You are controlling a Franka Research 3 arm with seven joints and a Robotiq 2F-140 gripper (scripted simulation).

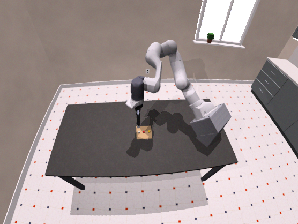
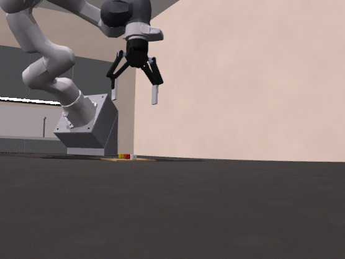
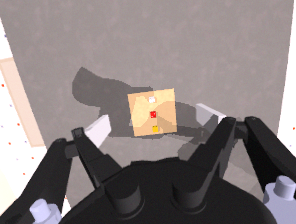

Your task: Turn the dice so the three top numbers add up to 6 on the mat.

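- Beige walls, a tiled floor with small red and dark dots, and a window (image 1: 226, 20) with a potted plant (image 1: 210, 37) on its sill surround a dark table (image 1: 94, 139).
- Grey cabinets (image 1: 278, 91) stand along the right-hand wall in the top view.
- On the table lies a tan mat (image 1: 144, 135), flat, near the arm's grey base (image 1: 211, 126).
- Three dice sit in a row on the mat: white die (image 3: 152, 100), red die (image 3: 154, 115), yellow die (image 3: 155, 129).
- All three lie fully within the mat's edges; their top numbers are too small to read.
- High above the mat, over the white die's end, hangs the gripper (image 2: 134, 95), its fingers (image 2: 154, 94) spread wide with nothing between them.
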